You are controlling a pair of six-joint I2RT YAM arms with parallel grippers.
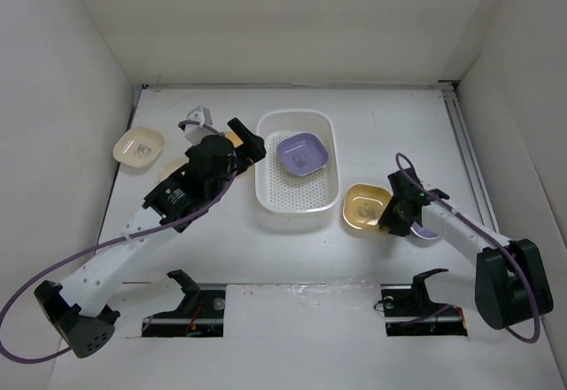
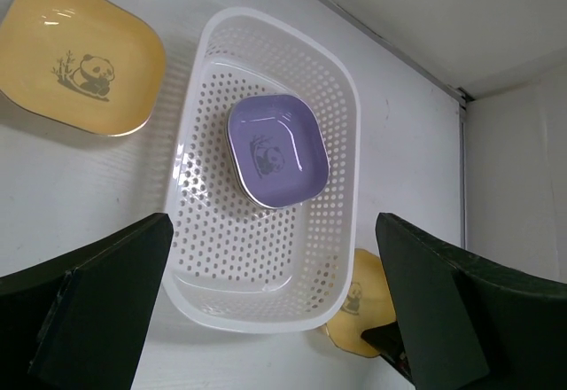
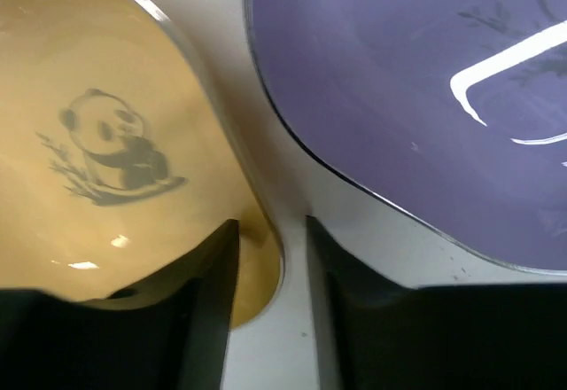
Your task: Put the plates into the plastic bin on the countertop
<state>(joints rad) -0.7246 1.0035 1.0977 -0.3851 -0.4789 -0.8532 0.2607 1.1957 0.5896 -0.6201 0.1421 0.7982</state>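
The white plastic bin [image 1: 263,155] stands mid-countertop and holds a lavender plate [image 1: 301,153] [image 2: 276,151]. My left gripper [image 1: 252,146] [image 2: 270,257] hovers wide open over the bin's left rim [image 2: 350,97], holding nothing. To the right of the bin lies a yellow panda plate [image 1: 365,206] [image 3: 97,142]. My right gripper [image 1: 390,217] [image 3: 273,230] straddles its near rim, one finger [image 3: 213,284] inside the plate and the other outside, with a narrow gap around the rim. A second lavender plate [image 3: 399,97] [image 1: 428,230] lies beside it, partly under the right arm.
A cream plate [image 1: 138,147] sits at the far left near the wall. Another yellow panda plate [image 2: 80,58] lies left of the bin, mostly under my left arm in the top view. White walls enclose the countertop [image 1: 390,124] on three sides.
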